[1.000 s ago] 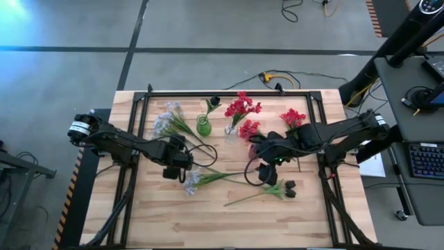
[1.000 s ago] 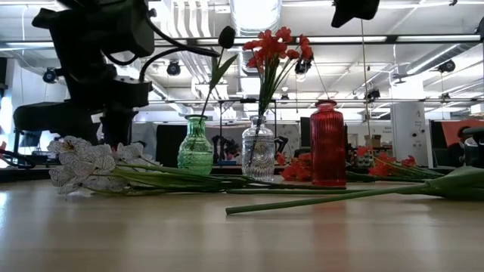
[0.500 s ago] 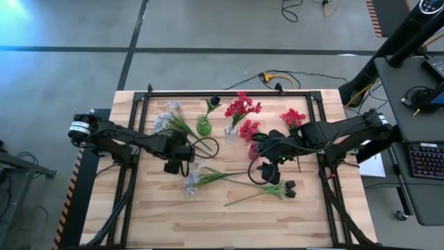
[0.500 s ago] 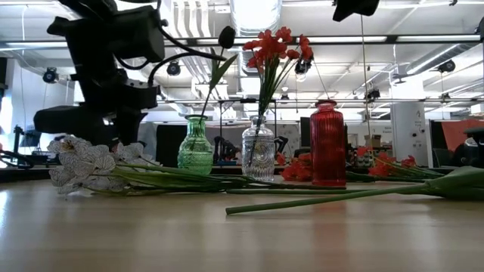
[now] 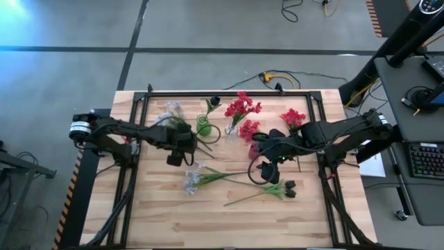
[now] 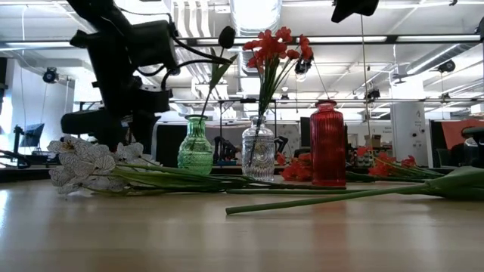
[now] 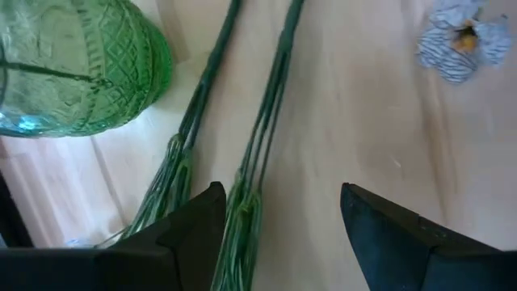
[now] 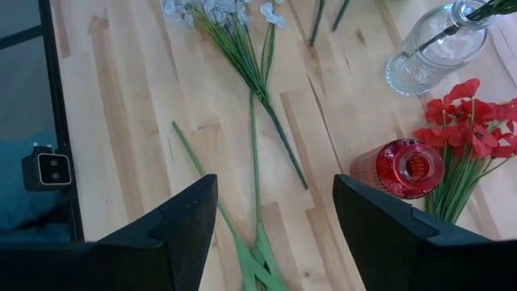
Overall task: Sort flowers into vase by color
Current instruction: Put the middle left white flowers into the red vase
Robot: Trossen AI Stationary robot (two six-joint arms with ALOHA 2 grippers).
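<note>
Left end effector point(image 5: 182, 154) hangs with jaws spread and empty over green stems point(image 7: 258, 137) beside my green vase point(image 5: 203, 126). Right end effector point(image 5: 267, 170) waits likewise parted, holding nothing, near the red vase point(image 8: 403, 167). Pale blue-white flowers point(image 5: 192, 180) lie on the bench point(image 5: 208, 222); red blossoms point(image 5: 242, 106) stand in the clear vase point(image 6: 258, 149).

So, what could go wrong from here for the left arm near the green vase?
1. The left gripper hangs with open fingers over two green stems lying close together; it may catch both sprays at once.
2. The green vase stands right beside those stems with a dark bud in it; a sideways move could knock it over.
3. The right gripper waits open near the red vase.
</note>
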